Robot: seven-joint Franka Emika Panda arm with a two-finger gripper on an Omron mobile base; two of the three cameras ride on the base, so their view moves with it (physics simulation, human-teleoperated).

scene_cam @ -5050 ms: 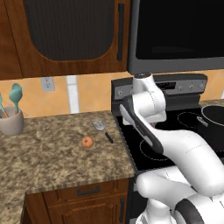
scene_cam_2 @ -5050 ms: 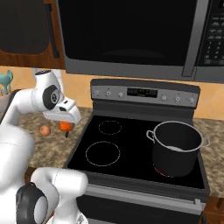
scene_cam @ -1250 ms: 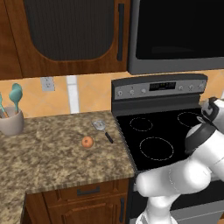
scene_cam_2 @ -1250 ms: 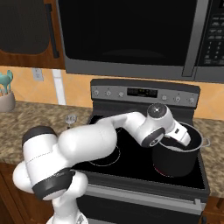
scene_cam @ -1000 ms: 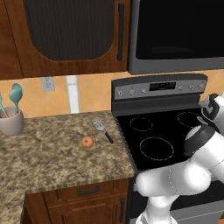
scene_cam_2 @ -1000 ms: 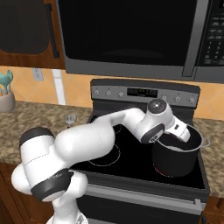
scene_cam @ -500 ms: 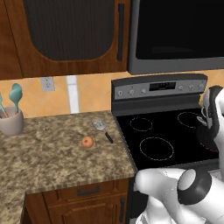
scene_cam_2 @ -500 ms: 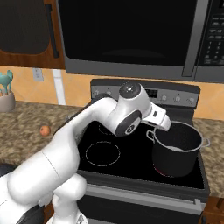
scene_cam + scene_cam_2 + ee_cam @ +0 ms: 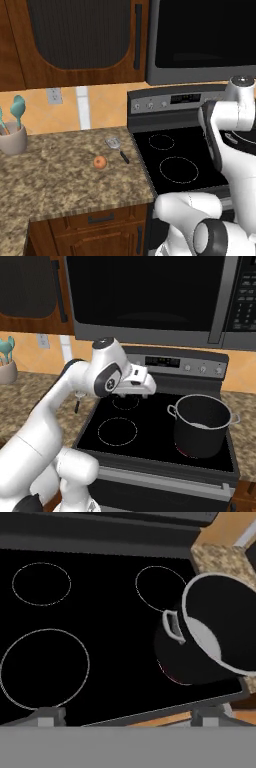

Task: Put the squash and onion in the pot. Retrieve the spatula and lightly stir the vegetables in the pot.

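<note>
Hand (image 9: 146, 390) raised above the black cooktop (image 9: 150, 431), over the rear burner rings, nothing between its fingers; fingertips (image 9: 49, 714) low in the hand view and well apart, so released. Pot (image 9: 202, 425) off to the hand's right on the front right burner, upright, its dark inside showing a pale patch at the bottom; in the hand view seen from above at the right, one side handle (image 9: 172, 625) turned toward the hand. Well to the hand's left, on the granite worktop (image 9: 55, 175): orange-brown onion (image 9: 100, 162), and just beside it the spatula (image 9: 117, 148), silver head toward the wall, black handle toward the stove. Farther left, cup of teal utensils (image 9: 13, 132) near the wall.
</note>
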